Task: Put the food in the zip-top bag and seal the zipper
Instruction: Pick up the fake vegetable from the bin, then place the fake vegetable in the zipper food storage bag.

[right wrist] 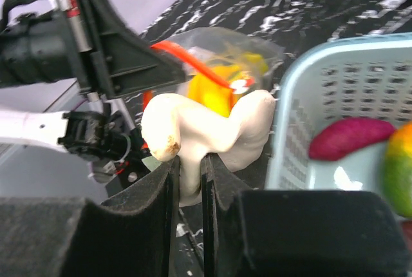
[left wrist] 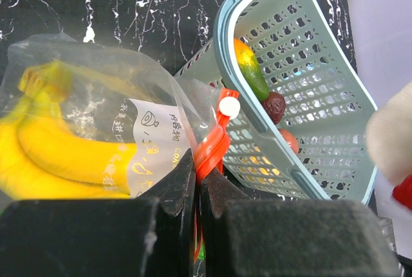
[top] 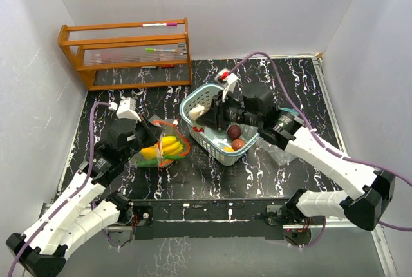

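Your right pincer [right wrist: 190,161] squeezes a lumpy white food [right wrist: 201,125]; your left pincer [left wrist: 197,174] pinches the red rim of the bag [left wrist: 84,77]. Hold the mouth wide, then drop it in.

the bananas [left wrist: 64,161] in the bag [left wrist: 154,129] are cut off at the left edge and partly hidden by the left pincer [left wrist: 197,177]. a pale lump [left wrist: 389,138] is blurred at the right edge. the basket [right wrist: 322,96] and mango [right wrist: 399,167] are cut off in the right wrist view.
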`<state>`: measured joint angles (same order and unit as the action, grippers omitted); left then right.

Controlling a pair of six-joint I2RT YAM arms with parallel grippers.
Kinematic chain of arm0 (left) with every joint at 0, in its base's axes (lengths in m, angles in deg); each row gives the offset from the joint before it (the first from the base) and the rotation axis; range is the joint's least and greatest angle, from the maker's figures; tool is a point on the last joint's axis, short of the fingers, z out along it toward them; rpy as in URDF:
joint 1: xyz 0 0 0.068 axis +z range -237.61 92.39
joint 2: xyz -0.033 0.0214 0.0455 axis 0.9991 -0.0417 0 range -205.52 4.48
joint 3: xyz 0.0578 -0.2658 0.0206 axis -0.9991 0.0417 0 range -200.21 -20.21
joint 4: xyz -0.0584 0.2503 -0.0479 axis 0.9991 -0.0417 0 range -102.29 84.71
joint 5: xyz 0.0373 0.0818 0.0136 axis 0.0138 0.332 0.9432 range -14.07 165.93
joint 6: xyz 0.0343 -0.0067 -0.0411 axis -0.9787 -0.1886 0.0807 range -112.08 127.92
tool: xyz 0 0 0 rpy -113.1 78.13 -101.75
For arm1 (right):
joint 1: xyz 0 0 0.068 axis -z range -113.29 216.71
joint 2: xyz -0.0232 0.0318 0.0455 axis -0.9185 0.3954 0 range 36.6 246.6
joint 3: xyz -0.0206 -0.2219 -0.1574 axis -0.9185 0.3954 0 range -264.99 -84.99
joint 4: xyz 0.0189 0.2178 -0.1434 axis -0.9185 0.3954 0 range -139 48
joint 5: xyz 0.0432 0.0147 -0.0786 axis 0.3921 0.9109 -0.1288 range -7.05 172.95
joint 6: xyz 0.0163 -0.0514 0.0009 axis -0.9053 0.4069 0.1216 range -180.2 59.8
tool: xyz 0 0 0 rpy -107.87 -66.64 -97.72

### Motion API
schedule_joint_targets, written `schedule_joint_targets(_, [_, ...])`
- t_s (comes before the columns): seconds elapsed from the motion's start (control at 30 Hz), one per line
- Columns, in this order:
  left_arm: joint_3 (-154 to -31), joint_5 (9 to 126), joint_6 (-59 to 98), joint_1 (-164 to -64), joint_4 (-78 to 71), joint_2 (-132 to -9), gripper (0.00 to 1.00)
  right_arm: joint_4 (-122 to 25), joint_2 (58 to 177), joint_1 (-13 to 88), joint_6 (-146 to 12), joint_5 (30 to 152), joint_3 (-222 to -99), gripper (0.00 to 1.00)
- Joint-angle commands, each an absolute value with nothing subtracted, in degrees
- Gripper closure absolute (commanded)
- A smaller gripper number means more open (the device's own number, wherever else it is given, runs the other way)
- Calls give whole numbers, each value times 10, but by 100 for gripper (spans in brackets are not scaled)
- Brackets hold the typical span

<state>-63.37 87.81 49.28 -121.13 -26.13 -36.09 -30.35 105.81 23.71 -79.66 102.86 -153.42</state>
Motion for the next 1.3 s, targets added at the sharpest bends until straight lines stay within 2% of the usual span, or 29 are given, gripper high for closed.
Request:
schedule_joint_targets(0.0, [-668,865,498,-1214,-236,-365,100,-417,1077,171,-820,1045,-1522,92])
schedule_joint_targets(0.1, [-674,864,498,-1214,-238,-367,100,-446,1104,138,-831,1025,-1517,92])
schedule_joint_targets(0.37, [-672,866,500,-1214,-250,-352,100,-479,1145,130,-858,976,-1498,92])
schedule_joint_targets(0.87, [-663,861,499,-1214,-244,-347,100,-488,1230,113,-857,1024,-1524,92])
schedule_joint_targets(1.17, [-649,842,512,-1214,-232,-349,100,-544,1283,108,-907,949,-1564,92])
schedule_joint_targets(1.27, [-647,838,514,-1214,-231,-348,100,-529,1326,83,-911,864,-1614,92])
